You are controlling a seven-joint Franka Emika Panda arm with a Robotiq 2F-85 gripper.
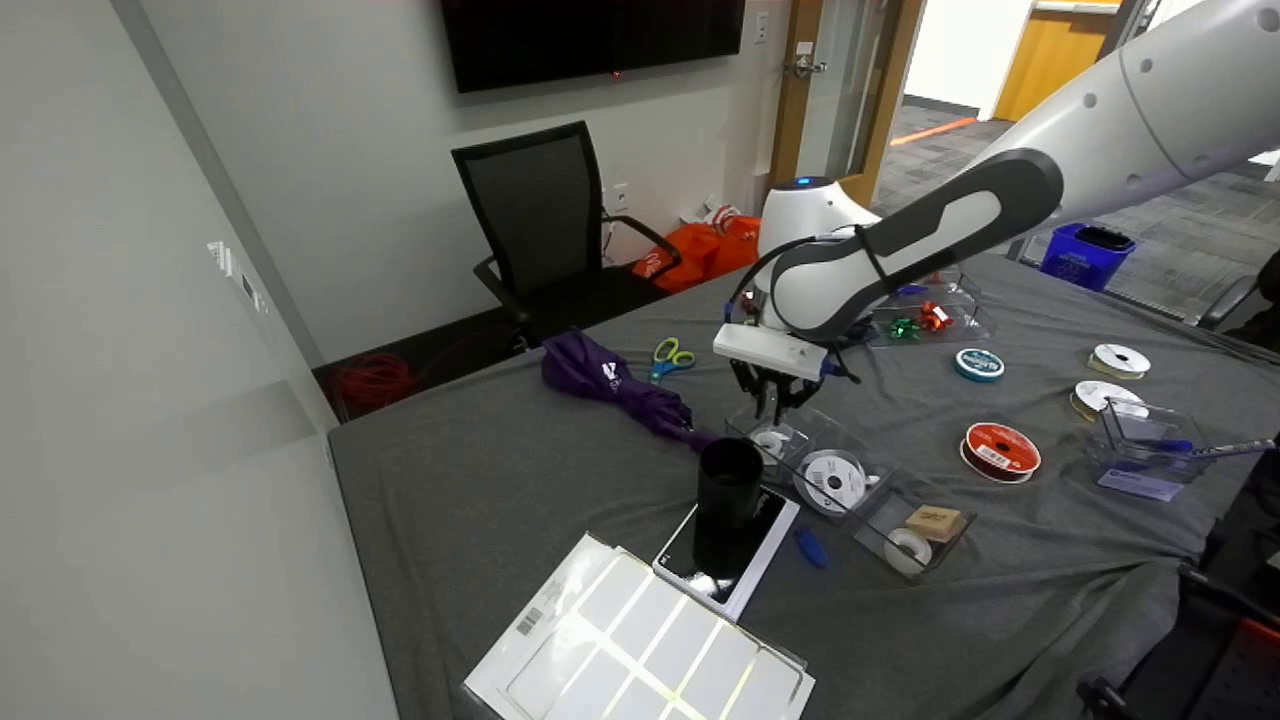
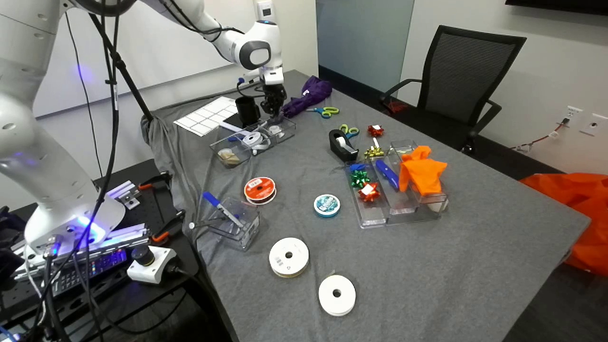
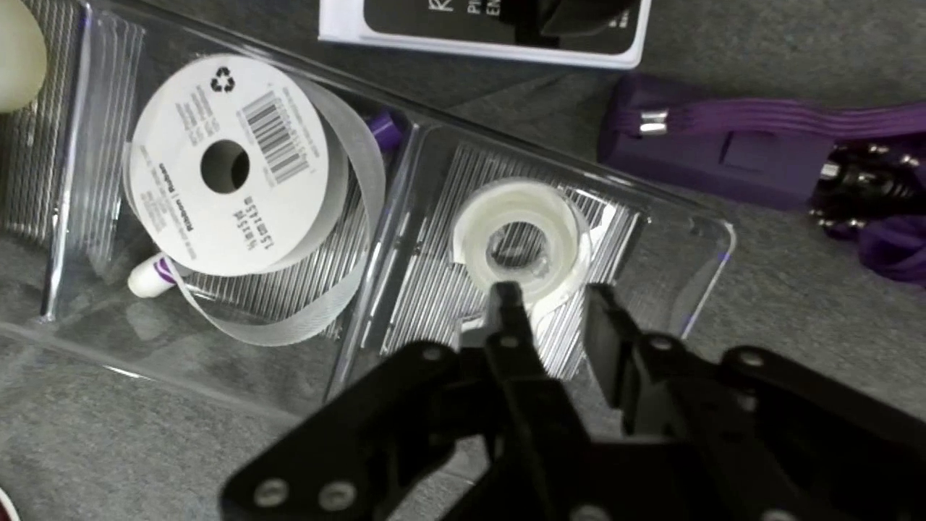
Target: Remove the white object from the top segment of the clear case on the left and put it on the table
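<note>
Claw [image 3: 553,298] parted above clear case [image 3: 421,269] containing tape roll [image 3: 477,239], ribbon spool [image 3: 192,195].

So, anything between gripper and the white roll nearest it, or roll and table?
Nothing visible between the gripper and the white roll. Toward the table, the walls of the clear case surround the roll, so it likely needs lifting out.

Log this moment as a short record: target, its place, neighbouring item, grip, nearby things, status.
target: white roll, apparently tape
place: end compartment of the clear case
neighbour: white ribbon spool, in the adjoining compartment
grip: fingers apart, roll's edge showing between their tips in the wrist view; contact unclear
nearby: black mug, purple umbrella
status: roll in the case, not yet on the table
</note>
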